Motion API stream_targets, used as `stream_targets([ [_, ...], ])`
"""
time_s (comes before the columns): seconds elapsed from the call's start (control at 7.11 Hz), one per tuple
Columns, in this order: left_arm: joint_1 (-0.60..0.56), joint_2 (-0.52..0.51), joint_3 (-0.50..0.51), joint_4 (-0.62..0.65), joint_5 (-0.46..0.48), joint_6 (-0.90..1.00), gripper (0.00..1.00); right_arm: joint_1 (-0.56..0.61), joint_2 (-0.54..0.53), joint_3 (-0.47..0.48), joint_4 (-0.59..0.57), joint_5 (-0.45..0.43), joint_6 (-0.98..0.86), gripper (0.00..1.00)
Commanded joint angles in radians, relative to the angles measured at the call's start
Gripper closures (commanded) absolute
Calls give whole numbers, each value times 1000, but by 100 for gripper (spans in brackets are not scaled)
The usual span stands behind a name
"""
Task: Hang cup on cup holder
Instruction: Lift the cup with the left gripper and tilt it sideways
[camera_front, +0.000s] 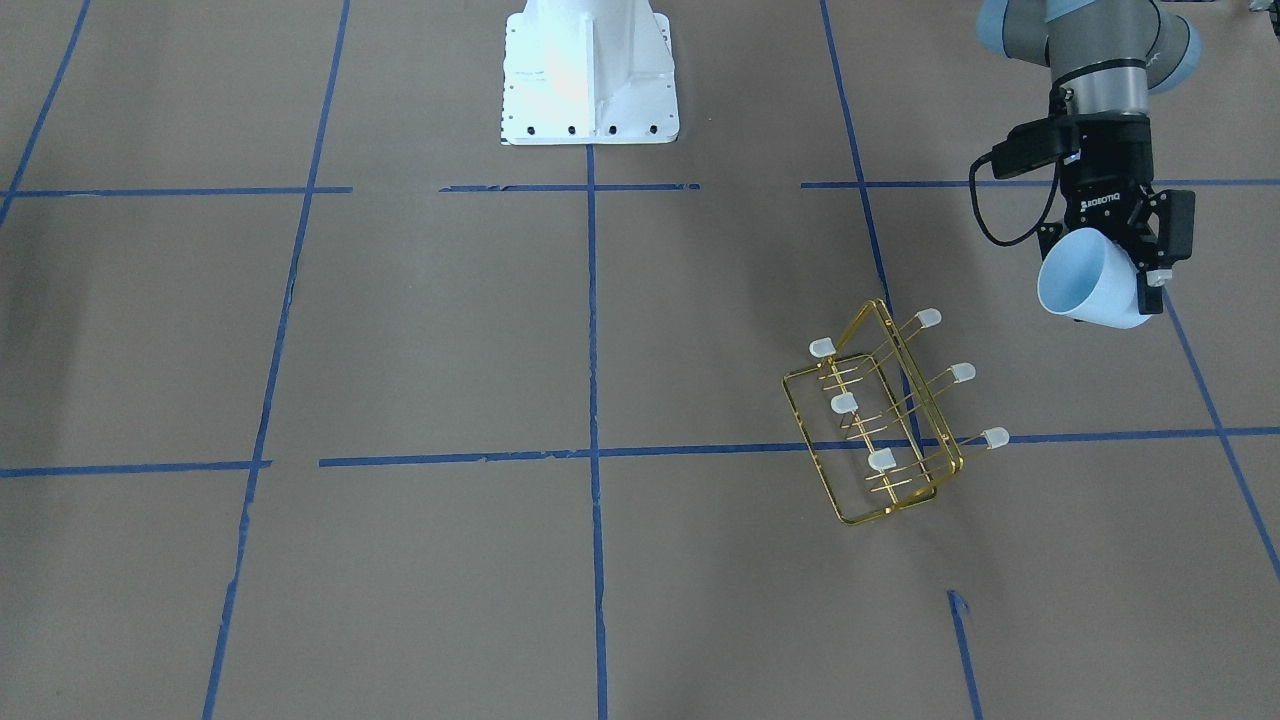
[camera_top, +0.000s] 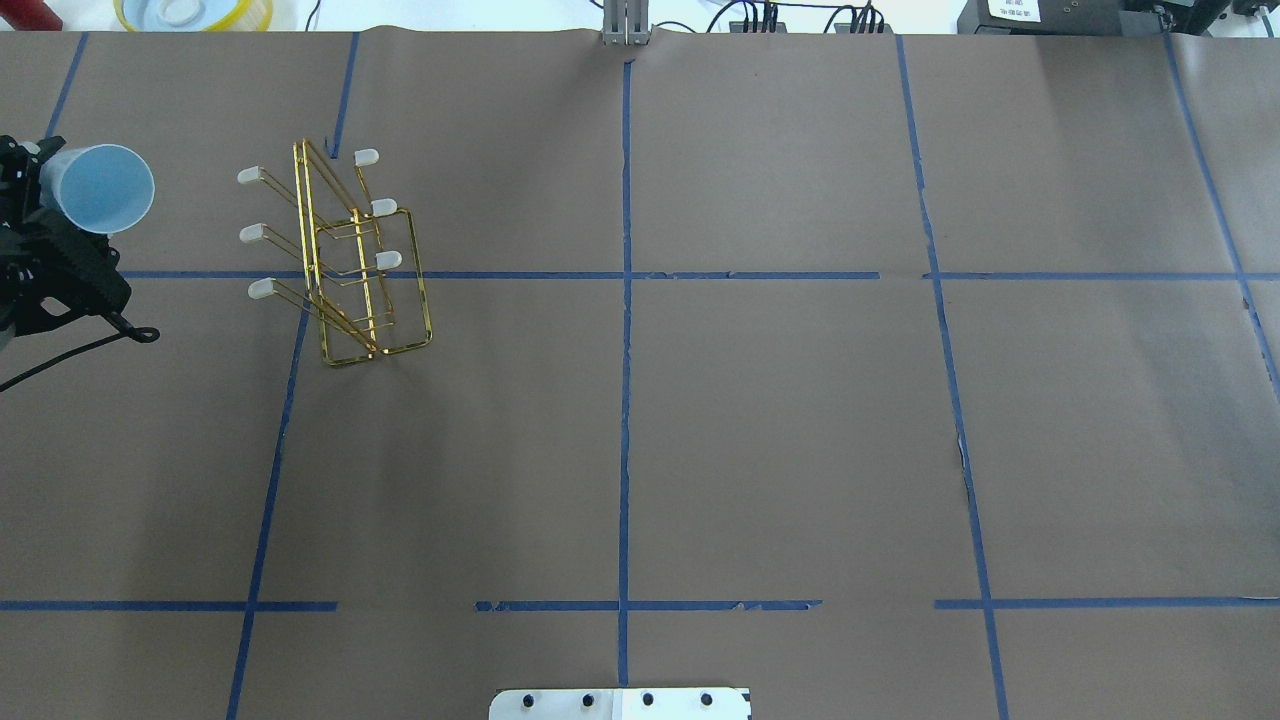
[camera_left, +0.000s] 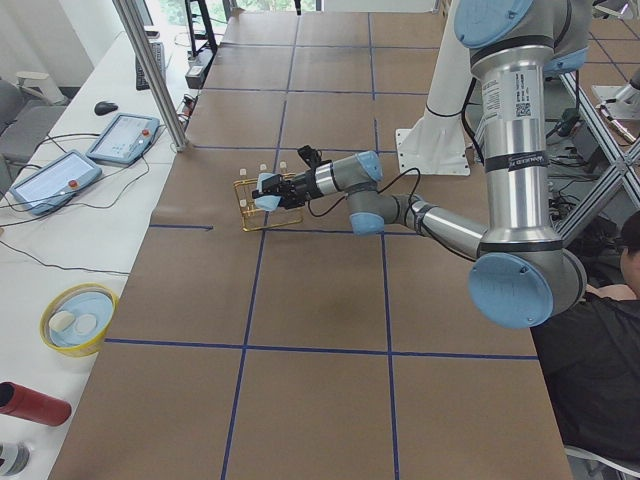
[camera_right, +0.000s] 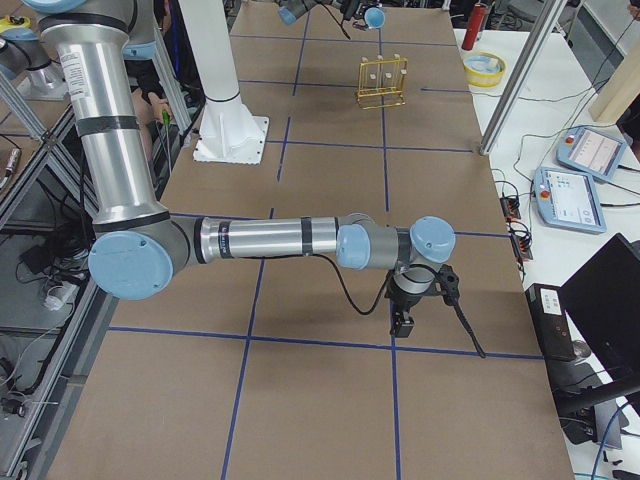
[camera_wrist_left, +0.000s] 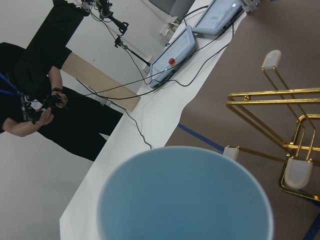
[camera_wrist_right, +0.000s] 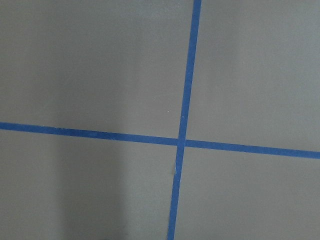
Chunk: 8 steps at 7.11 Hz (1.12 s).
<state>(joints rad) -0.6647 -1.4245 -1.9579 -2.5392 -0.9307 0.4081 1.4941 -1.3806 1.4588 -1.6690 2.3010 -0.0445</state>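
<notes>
Left gripper (camera_front: 1100, 262) is clamping the cup (camera_front: 1088, 282) by the table's (camera_front: 400, 350) left edge. A misaligned mouth risks clipping a prong cap (camera_front: 962, 372) and shoving the light cup holder (camera_front: 878, 425). Right gripper (camera_right: 404, 322): can't tell finger state.

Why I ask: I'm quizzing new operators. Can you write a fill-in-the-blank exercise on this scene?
The gripper holding the cup belongs to the robot's ____ arm.
The cup holder has ____ capped prongs.
The tape lines crossing the table are ____.
Missing words: left; six; blue.
</notes>
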Motion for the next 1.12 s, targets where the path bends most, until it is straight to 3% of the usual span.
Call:
stream_targets([
  [0.0,20,-1,-15,0,106,301,100,0,0,0,0,0,0,0],
  [0.14,48,1,-13,0,192,430,100,-2,0,0,0,0,0,0],
  [0.42,54,-1,-13,4,217,454,100,0,0,0,0,0,0,0],
  [0.56,59,-1,-13,4,237,554,100,0,0,0,0,0,0,0],
  [0.7,115,-1,-12,4,338,665,100,0,0,0,0,0,0,0],
  [0.98,157,-4,-12,74,438,696,100,0,0,0,0,0,2,0],
])
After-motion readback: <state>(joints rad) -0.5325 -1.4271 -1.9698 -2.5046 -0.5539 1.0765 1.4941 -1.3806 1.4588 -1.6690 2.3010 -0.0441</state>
